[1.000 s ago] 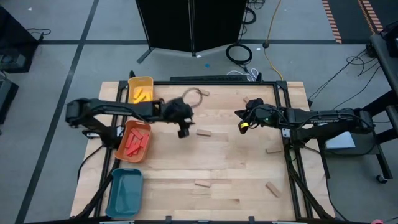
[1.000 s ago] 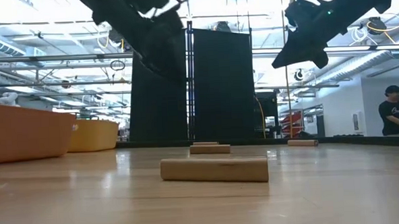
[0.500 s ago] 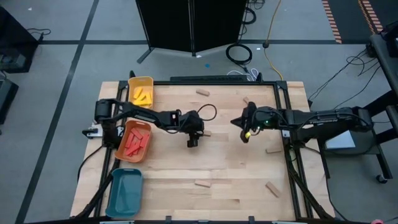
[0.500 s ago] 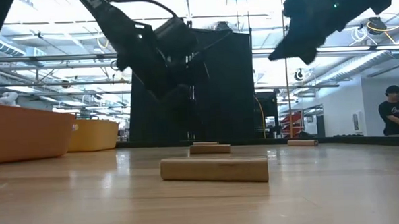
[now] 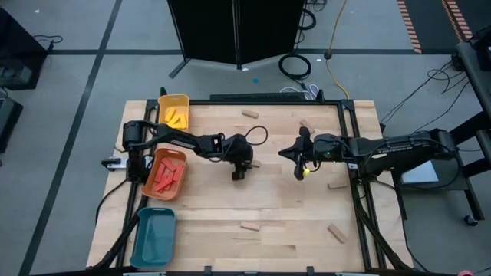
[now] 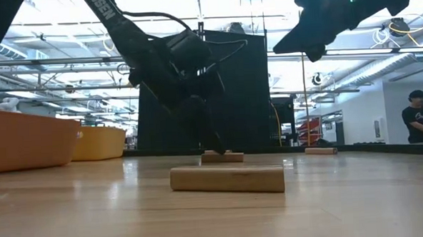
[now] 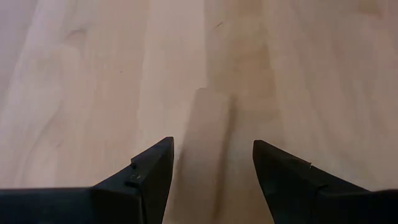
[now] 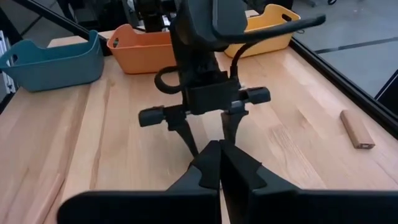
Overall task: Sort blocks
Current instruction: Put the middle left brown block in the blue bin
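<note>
My left gripper (image 5: 242, 163) is open and points down at mid-table. Its fingers stand on either side of a tan block (image 7: 211, 134), which lies flat on the wood; I see no touch. In the low view the left gripper (image 6: 214, 145) reaches down to that block (image 6: 224, 157). My right gripper (image 5: 299, 159) is shut and empty, raised above the table to the right of the left one. Other tan blocks (image 5: 250, 226) (image 5: 336, 233) (image 5: 336, 185) lie scattered. Red blocks fill the orange tray (image 5: 153, 184), and yellow ones lie in the yellow tray (image 5: 182, 100).
A teal tray (image 5: 153, 236) sits at the table's near left corner. Two more tan blocks (image 5: 251, 113) (image 5: 307, 124) lie by the far edge. A black frame rail (image 5: 354, 138) borders the table's right side. A person (image 6: 419, 120) stands far off in the room.
My left gripper has moved a little toward the table's near side. It has come down until its open fingers stand around the tan block. My right gripper has shifted a little toward the left gripper.
</note>
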Robot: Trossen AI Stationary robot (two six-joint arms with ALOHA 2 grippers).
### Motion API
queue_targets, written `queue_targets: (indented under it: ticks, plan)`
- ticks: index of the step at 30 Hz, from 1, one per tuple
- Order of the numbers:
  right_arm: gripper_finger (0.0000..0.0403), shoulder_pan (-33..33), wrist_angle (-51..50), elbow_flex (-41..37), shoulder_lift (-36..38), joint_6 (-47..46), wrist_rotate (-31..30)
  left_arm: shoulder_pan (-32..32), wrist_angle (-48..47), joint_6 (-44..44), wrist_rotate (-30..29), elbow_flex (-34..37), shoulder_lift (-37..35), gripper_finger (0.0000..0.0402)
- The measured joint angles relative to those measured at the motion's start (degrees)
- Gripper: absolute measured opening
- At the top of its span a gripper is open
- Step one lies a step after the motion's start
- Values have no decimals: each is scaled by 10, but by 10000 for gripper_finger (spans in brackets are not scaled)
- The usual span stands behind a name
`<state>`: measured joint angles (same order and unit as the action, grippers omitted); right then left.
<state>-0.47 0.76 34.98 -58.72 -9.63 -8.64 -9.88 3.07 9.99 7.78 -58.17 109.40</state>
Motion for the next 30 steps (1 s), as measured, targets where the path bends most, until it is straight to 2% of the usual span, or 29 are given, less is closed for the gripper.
queue_targets:
  ticks: [3,14,24,30]
  plan:
    - [0,0,5,0,0,0,0,-4,0,14,18,0,3,217]
    - [0,3,4,0,-6,-43,-3,-4,-2,50,27,-2,31,210]
    - [0,2,12,0,-43,-45,-35,-2,-13,54,23,0,17,126]
    - [0,2,13,0,-49,-42,-34,3,-25,41,16,0,9,102]
